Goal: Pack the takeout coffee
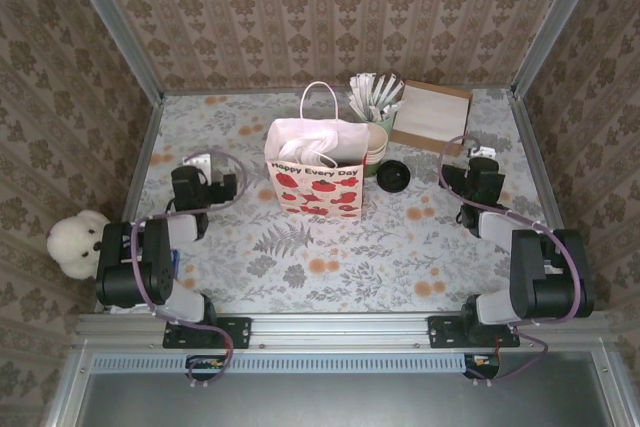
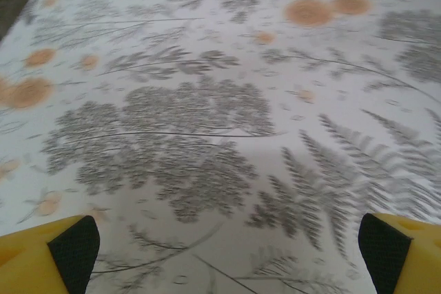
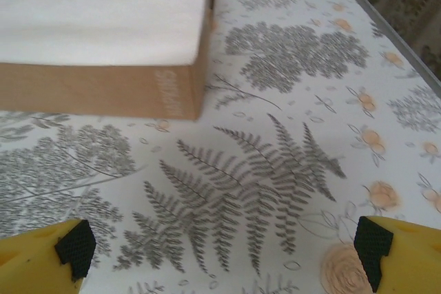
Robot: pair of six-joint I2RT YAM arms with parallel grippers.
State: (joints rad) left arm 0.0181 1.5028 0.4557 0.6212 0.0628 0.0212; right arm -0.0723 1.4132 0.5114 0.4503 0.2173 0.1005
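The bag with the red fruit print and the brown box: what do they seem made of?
The bag looks like white printed paper: flat panels, crisp folded edges; its finish is hard to judge. The brown box looks like plain matt cardboard: tan wall, sharp corner. The white stack in it may be paper napkins.

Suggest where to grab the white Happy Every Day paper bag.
Take the upright loop handle at its top, coming straight down, jaws across the cord. The paper bag stands upright and open; its thin walls would likely crumple, and this handle rises clear above the rim.
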